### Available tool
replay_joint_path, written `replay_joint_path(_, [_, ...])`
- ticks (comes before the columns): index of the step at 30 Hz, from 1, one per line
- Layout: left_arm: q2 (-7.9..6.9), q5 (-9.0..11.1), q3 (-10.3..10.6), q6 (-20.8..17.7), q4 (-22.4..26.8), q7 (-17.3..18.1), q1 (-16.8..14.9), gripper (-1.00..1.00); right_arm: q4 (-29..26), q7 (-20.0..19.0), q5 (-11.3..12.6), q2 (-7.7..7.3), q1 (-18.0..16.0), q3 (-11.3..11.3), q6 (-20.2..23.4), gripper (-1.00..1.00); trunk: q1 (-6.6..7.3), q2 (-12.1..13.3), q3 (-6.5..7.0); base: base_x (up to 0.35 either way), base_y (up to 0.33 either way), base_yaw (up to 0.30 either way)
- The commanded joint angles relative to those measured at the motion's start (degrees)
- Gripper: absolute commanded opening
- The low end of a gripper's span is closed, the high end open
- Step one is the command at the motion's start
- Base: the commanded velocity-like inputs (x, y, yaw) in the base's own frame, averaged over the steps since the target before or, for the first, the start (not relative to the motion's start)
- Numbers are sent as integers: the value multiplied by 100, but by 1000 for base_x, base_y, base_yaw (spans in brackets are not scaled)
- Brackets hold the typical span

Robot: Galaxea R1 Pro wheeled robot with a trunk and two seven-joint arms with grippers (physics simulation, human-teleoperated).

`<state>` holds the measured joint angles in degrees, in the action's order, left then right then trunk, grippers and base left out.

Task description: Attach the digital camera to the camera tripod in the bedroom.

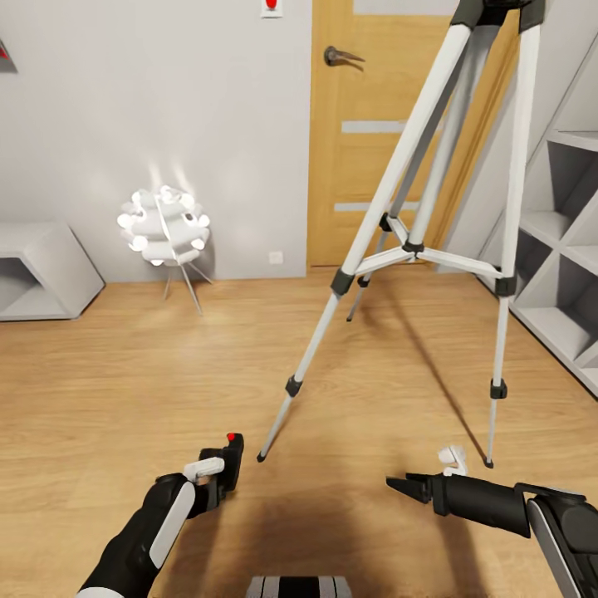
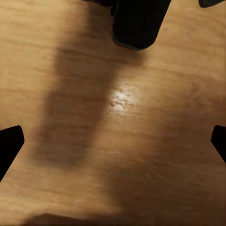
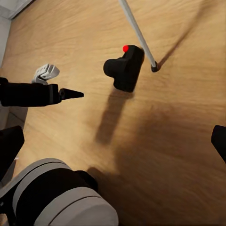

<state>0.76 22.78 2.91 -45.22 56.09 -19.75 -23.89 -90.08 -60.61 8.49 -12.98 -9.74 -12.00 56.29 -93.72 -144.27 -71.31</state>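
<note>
The digital camera [image 1: 226, 467] rests on the wood floor [image 1: 124, 382] beside the left gripper [image 1: 214, 480], lens down-ish, red button [image 1: 231, 437] up; it is also seen in the right wrist view [image 3: 125, 68], close to a tripod foot. The left gripper is open and empty. The right gripper [image 1: 400, 485] is carried empty at approx. the same height; its jaws appear wide open, tips far apart. The camera tripod [image 1: 415, 241] stands just ahead, legs spread, near foot [image 1: 262, 456] just beside the camera. Its head is cut off at the top of the head view, so the mount plate cannot be checked.

Step in hand, as judged: camera to be picked up from the floor. Recommended procedure:
- The arm and trunk are to be lifted well up once the camera is gripped; legs must not be knocked.
- The camera base is to be turned down, level w/ the plate.
- Approach is to be made from above, btwn the legs' apex, slowly.

Behind: lamp [image 1: 164, 223], door [image 1: 390, 133], cube shelf [image 1: 561, 249].
</note>
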Motion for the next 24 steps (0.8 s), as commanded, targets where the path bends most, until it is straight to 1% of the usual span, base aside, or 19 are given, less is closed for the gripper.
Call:
replay_joint_path(1, [-2, 60, 8, -13, 10, -55, -2, 100, -1, -13, 12, -1, -2, -4, 30, 100, -1, -3, -27, 0, 0, 0])
replay_joint_path(14, [-1, 63, 11, -15, 117, -52, -2, 100, 2, -25, 13, -3, -5, -4, 37, 100, -35, -21, -315, 0, 0, 0])
replay_joint_path(20, [31, 65, 23, -8, 159, -48, -2, 100, 5, -23, 8, 0, -7, -4, 44, 100, -50, -29, -448, 0, 0, 0])
replay_joint_path(23, [37, 63, 31, 100, 198, -47, -2, 100, 9, -26, 9, 3, -5, -4, 47, 100, -58, -33, -515, 0, 0, 0])
replay_joint_path(24, [40, 64, 40, 255, 205, -42, -2, 100, 12, -25, 10, 4, -5, -4, 47, 100, -60, -34, -537, 0, 0, 0])
